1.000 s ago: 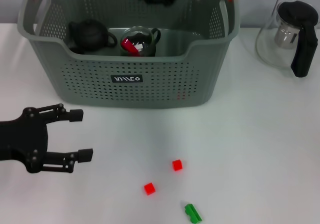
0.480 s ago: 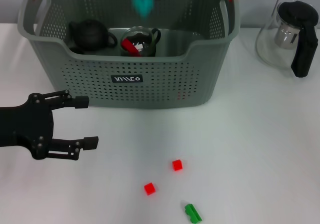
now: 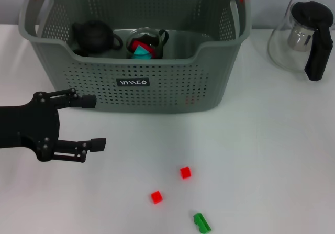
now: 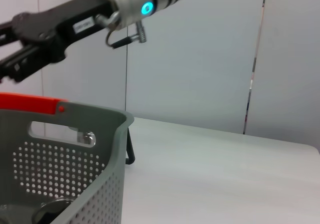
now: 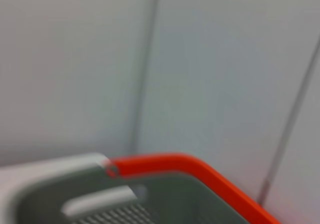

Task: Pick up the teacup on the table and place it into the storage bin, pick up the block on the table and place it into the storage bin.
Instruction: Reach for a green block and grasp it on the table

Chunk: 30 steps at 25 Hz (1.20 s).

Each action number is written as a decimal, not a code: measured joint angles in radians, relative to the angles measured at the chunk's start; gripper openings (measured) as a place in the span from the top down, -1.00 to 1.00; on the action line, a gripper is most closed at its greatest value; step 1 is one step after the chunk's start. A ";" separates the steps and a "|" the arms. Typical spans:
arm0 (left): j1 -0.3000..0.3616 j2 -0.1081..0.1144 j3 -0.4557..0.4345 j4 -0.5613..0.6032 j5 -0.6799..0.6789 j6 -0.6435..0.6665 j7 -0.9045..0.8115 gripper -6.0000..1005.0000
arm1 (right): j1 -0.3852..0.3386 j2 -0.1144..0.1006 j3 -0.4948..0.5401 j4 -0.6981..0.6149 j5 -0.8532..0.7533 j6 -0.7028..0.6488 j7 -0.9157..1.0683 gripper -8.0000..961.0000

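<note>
1. The storage bin [image 3: 133, 82], a grey-green perforated basket with orange-red handle clips and a small black label, stands on the white table [image 3: 261, 155] at about 12 o'clock in the head view.
2. Inside the bin, a glass teacup [image 3: 147, 43] with a dark handle sits near the front wall, with a teal block [image 3: 139, 54] and a red piece [image 3: 140, 46] in or against it; whether they lie inside the cup or just in front of it is hard to tell.
3. A dark teapot [image 3: 95, 37] rests in the bin at the cup's 9 o'clock, just beside it.
4. Two small red blocks lie on the table at roughly 6 o'clock from the bin: one [image 3: 185, 172] nearer the bin, the other [image 3: 156, 196] at its 7 o'clock, near but apart.
5. A green block [image 3: 201, 222] lies farther toward the near edge, at about 5 o'clock from the red pair.
6. The left gripper [image 3: 94, 123] hangs over the table at the bin's 8 o'clock, its black fingers spread wide and released, grasping nothing, pointing toward 3 o'clock.
7. The right gripper [image 4: 22, 58] appears in the left wrist view, above the bin's rim; I cannot tell its finger state.
8. A glass pitcher [image 3: 301, 37] with a black lid and handle stands at the bin's 3 o'clock, apart from it.
</note>
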<state>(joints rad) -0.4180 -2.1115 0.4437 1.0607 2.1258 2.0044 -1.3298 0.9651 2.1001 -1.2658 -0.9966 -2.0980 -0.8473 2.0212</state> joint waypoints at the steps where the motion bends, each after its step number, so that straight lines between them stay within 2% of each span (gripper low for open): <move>1: 0.000 0.000 0.000 0.000 0.000 0.000 0.000 -0.82 | -0.026 -0.001 -0.006 -0.039 0.032 -0.026 -0.016 -0.75; 8: 0.007 0.002 0.001 0.000 0.006 0.001 0.000 -0.82 | -0.252 -0.002 -0.008 -0.301 0.163 -0.320 -0.153 -0.93; 15: 0.014 0.003 -0.004 -0.002 0.011 -0.003 0.000 -0.82 | -0.388 -0.005 0.030 -0.344 0.166 -0.744 -0.289 -0.94; 17: 0.015 0.003 -0.007 -0.008 0.009 -0.007 0.000 -0.82 | -0.418 -0.005 0.031 -0.338 0.156 -0.788 -0.318 -0.94; 24: 0.020 -0.007 -0.013 -0.017 0.002 -0.013 -0.017 -0.82 | -0.455 -0.005 0.028 -0.280 0.080 -0.838 -0.401 -0.93; 30: 0.013 -0.008 -0.019 -0.047 -0.001 -0.021 -0.035 -0.82 | -0.407 -0.005 -0.003 -0.194 -0.001 -0.850 -0.415 -0.93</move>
<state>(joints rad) -0.4052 -2.1192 0.4246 1.0136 2.1243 1.9838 -1.3651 0.5577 2.0955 -1.2689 -1.1908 -2.0987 -1.6972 1.6060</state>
